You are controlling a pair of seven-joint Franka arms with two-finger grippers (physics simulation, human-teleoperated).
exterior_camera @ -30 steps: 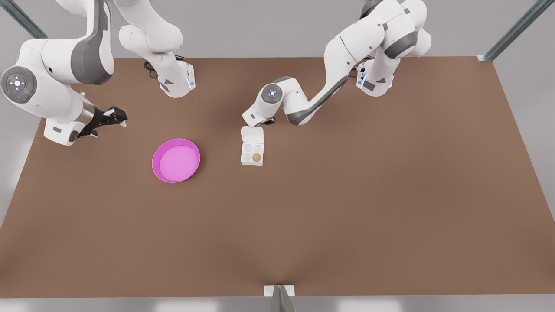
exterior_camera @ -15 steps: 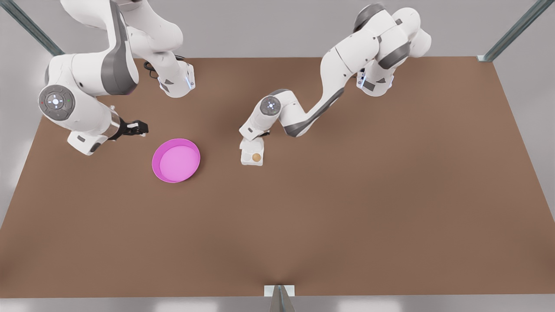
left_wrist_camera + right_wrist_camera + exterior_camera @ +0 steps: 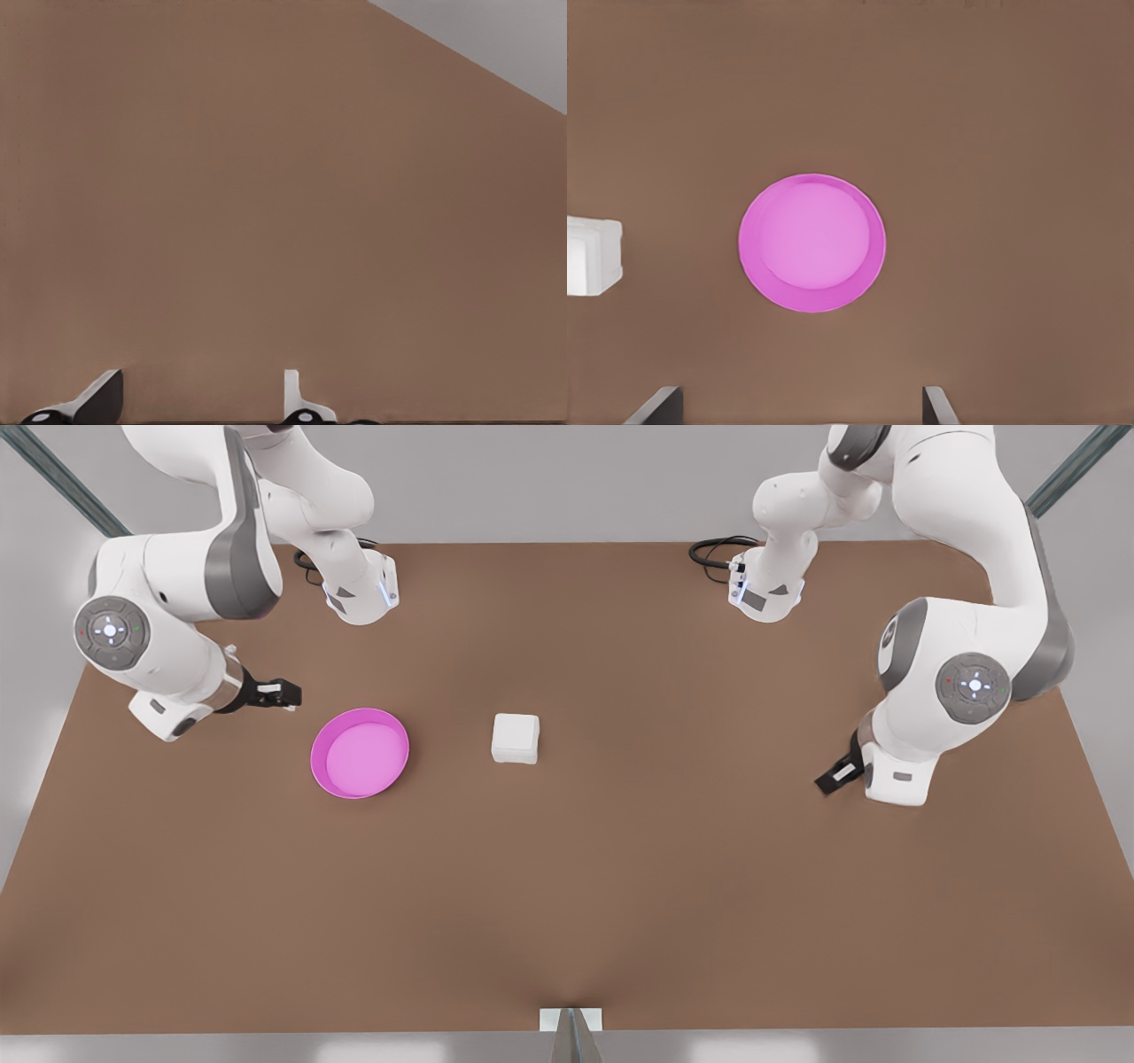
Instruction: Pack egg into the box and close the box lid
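Right claw (image 3: 282,692): spread, waiting left of pink plate (image 3: 316,757). Box (image 3: 515,755), centre of table (image 3: 673,868): box lid (image 3: 516,732) now folded shut, egg covered inside. Left claw (image 3: 827,783): spread, withdrawn from the box to the right. Task judged complete.

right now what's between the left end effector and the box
Nothing: bare brown table runs from the left end effector to the closed box in the front view. The right end effector waits beyond the pink plate.
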